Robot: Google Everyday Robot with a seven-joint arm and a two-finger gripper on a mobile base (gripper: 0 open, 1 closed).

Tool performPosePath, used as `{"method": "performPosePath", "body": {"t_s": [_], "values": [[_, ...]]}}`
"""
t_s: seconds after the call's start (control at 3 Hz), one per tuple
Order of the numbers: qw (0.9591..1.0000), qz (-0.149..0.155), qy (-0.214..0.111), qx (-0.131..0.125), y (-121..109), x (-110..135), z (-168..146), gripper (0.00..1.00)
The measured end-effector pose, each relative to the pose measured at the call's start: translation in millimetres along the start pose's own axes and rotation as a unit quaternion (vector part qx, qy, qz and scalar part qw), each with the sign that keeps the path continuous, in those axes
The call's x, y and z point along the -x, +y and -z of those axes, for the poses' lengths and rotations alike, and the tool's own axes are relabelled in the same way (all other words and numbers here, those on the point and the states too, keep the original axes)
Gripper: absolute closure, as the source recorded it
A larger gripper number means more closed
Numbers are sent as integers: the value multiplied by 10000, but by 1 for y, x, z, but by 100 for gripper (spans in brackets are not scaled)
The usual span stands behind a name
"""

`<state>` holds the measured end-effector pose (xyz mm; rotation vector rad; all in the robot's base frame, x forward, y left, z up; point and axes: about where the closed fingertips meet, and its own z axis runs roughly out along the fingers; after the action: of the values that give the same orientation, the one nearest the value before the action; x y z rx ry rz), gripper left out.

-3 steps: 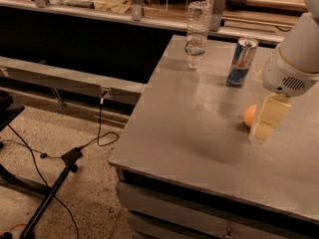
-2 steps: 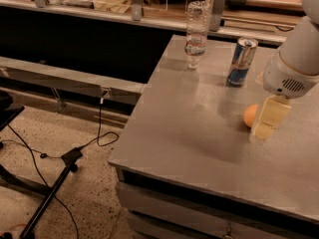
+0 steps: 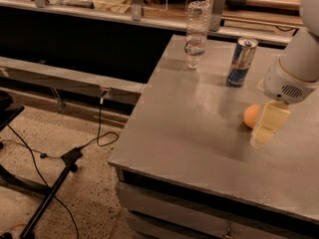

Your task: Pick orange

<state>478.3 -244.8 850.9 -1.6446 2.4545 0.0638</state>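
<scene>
The orange (image 3: 250,116) is a small round fruit lying on the grey table (image 3: 199,128), right of the middle. My gripper (image 3: 264,132) hangs down from the white arm (image 3: 294,68) at the right edge of the view. It sits low over the table, right against the orange's right side, and hides part of the fruit. I cannot tell whether the orange is between its parts or just beside them.
A blue-and-silver drink can (image 3: 241,62) stands behind the orange. A clear plastic bottle (image 3: 196,34) stands at the table's far left corner. The table's left and front edges drop to a speckled floor with cables (image 3: 99,133) and a black stand (image 3: 45,198).
</scene>
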Motion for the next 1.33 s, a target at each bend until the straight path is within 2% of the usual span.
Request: {"method": "performPosePath", "body": {"t_s": [0.67, 1.33], "values": [[9999, -72, 62, 98, -2, -5, -7, 0], [9992, -232, 255, 227, -6, -16, -12, 0]]}}
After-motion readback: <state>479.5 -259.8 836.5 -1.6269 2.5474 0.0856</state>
